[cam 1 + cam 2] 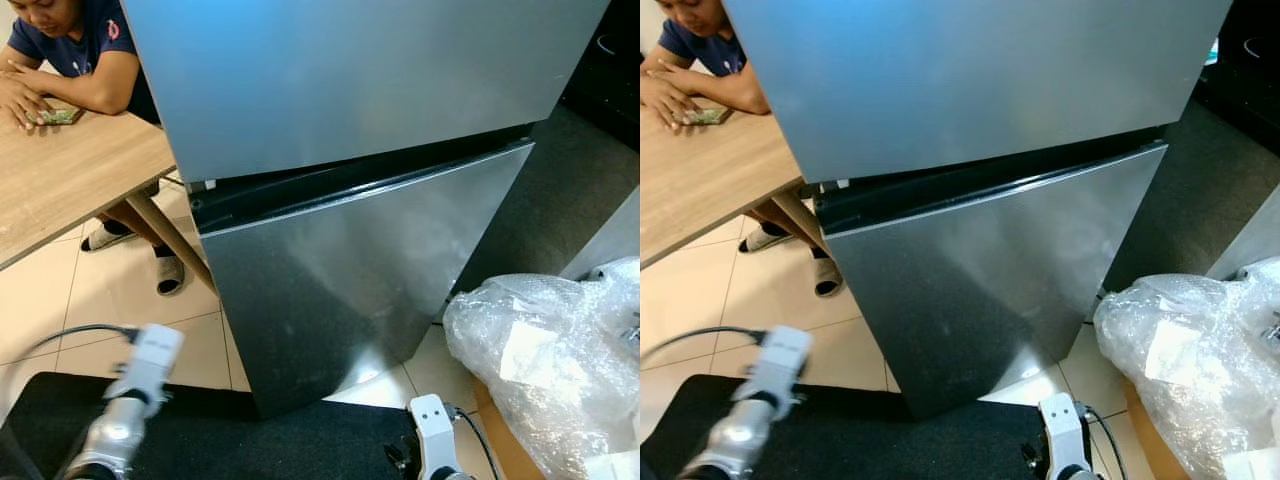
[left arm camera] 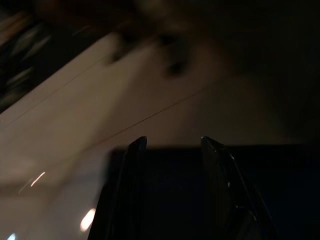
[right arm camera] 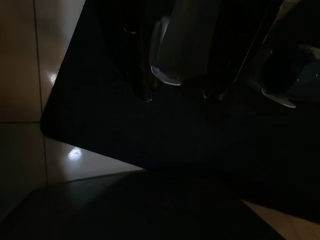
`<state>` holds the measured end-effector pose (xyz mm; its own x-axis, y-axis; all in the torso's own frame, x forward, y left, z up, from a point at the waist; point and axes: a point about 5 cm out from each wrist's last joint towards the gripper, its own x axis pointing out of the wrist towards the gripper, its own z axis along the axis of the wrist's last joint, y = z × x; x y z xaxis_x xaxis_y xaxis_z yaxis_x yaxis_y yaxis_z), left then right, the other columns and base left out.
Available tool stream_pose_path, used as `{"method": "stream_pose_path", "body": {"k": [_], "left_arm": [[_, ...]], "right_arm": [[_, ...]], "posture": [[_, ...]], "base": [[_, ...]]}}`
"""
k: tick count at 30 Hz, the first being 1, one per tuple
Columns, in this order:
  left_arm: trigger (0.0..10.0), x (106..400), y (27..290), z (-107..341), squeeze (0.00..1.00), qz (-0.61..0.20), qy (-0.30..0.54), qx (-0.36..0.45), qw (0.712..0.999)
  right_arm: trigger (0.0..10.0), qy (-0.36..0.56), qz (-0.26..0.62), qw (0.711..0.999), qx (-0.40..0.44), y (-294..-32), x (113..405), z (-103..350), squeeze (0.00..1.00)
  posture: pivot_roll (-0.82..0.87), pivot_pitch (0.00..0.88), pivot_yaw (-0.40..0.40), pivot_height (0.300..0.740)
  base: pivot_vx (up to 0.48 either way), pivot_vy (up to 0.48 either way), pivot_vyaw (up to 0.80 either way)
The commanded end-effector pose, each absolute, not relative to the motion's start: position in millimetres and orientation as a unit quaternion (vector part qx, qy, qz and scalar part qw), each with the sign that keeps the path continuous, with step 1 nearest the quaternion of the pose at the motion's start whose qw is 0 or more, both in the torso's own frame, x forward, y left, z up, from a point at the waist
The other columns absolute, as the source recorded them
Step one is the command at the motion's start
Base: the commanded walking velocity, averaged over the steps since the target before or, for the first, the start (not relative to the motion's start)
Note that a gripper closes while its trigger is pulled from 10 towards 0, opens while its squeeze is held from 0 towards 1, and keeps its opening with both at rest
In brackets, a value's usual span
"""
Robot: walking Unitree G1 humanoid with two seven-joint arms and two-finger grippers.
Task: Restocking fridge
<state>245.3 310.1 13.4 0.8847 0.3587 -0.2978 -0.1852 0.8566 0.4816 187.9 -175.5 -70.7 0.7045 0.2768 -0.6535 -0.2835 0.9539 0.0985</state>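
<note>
A tall silver fridge stands straight ahead with its upper door (image 1: 350, 70) closed, its lower door (image 1: 370, 270) slightly ajar and a dark gap between them. My left arm (image 1: 140, 375) hangs low at the left over a black mat (image 1: 250, 435). In the dark left wrist view, the left gripper (image 2: 172, 142) is open with nothing between its two fingers. My right arm (image 1: 432, 430) hangs low near the fridge's bottom corner. The right gripper (image 3: 176, 97) points down at the mat, its fingers apart and holding nothing.
A person (image 1: 75, 50) sits at a wooden table (image 1: 70, 170) to the left, feet on the tiled floor beside the fridge. A bundle wrapped in clear plastic (image 1: 545, 350) lies on the floor at the right. A cable (image 1: 70, 332) runs to my left arm.
</note>
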Motion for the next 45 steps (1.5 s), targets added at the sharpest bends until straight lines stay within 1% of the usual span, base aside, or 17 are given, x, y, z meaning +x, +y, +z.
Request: {"method": "stream_pose_path", "body": {"k": [1,5,8,10,11,13,21,24,25,26,29,30,33,34,36,43,45], "left_arm": [[10.0,227,332,10,0.0,0.192,0.221,0.218,0.931],[10.0,217,324,-4,0.0,0.159,0.25,0.207,0.932],[10.0,177,254,-61,0.0,-0.013,0.352,0.169,0.92],[10.0,158,224,-79,0.0,-0.048,0.385,0.146,0.91],[10.0,158,224,-79,0.0,-0.048,0.385,0.146,0.91],[10.0,149,193,-88,0.0,-0.08,0.391,0.125,0.908],[10.0,183,167,-72,0.0,-0.159,0.318,0.165,0.92],[10.0,237,140,-38,0.0,-0.237,0.211,0.223,0.922],[10.0,237,140,-38,0.0,-0.237,0.211,0.223,0.922],[10.0,254,132,-23,0.0,-0.252,0.175,0.222,0.925],[10.0,264,126,-14,0.0,-0.261,0.153,0.22,0.927],[10.0,274,118,-1,0.0,-0.287,0.116,0.232,0.922],[10.0,281,110,10,0.0,-0.314,0.08,0.248,0.913],[10.0,290,105,24,0.0,-0.329,0.033,0.276,0.903],[10.0,291,105,26,0.0,-0.327,0.026,0.28,0.902],[10.0,301,128,28,0.0,-0.257,0.038,0.322,0.91],[10.0,305,152,28,0.0,-0.2,0.05,0.354,0.912]], "right_arm": [[10.0,0.358,0.152,0.921,-0.003,-176,185,-72,0.0],[10.0,0.364,0.152,0.919,-0.004,-176,183,-74,0.0],[10.0,0.389,0.147,0.909,-0.008,-174,174,-80,0.0],[10.0,0.398,0.143,0.906,-0.015,-175,169,-83,0.0],[10.0,0.398,0.143,0.906,-0.015,-175,169,-83,0.0],[10.0,0.401,0.136,0.906,-0.019,-178,167,-83,0.0],[10.0,0.395,0.136,0.908,-0.035,-181,169,-82,0.0],[10.0,0.372,0.12,0.919,-0.05,-186,180,-76,0.0],[10.0,0.372,0.12,0.919,-0.05,-186,180,-76,0.0],[10.0,0.366,0.112,0.922,-0.051,-188,183,-74,0.0],[10.0,0.363,0.107,0.924,-0.051,-189,185,-73,0.0],[10.0,0.361,0.102,0.925,-0.052,-190,187,-72,0.0],[10.0,0.36,0.094,0.927,-0.049,-190,187,-72,0.0],[10.0,0.356,0.08,0.93,-0.041,-191,187,-71,0.0],[10.0,0.356,0.077,0.931,-0.039,-191,187,-71,0.0],[10.0,0.355,0.089,0.93,-0.044,-188,186,-72,0.0],[10.0,0.353,0.091,0.93,-0.045,-187,186,-72,0.0]], "posture": [[-0.1,0.105,0.013,0.719],[-0.1,0.105,0.016,0.719],[-0.12,0.105,0.021,0.719],[-0.12,0.103,0.02,0.719],[-0.12,0.103,0.02,0.719],[-0.13,0.102,0.012,0.719],[-0.12,0.109,0.003,0.719],[-0.13,0.119,0.007,0.719],[-0.13,0.119,0.007,0.719],[-0.14,0.121,0.012,0.719],[-0.14,0.121,0.012,0.719],[-0.15,0.12,0.021,0.719],[-0.16,0.116,0.032,0.719],[-0.16,0.11,0.036,0.719],[-0.16,0.109,0.037,0.719],[-0.16,0.1,0.031,0.719],[-0.16,0.102,0.029,0.719]], "base": [[0.0,0.0,0.0],[0.0,0.0,0.0],[0.0,0.0,0.0],[0.0,0.0,0.0],[0.0,0.0,0.0],[0.0,0.0,0.0],[0.0,0.0,0.0],[0.0,0.0,0.0],[0.0,0.0,0.0],[0.0,0.0,0.0],[0.0,0.0,0.0],[0.0,0.0,0.0],[0.0,0.0,0.0],[0.0,0.0,0.0],[0.0,0.0,0.0],[0.0,0.0,0.0],[0.0,0.0,0.0]]}}
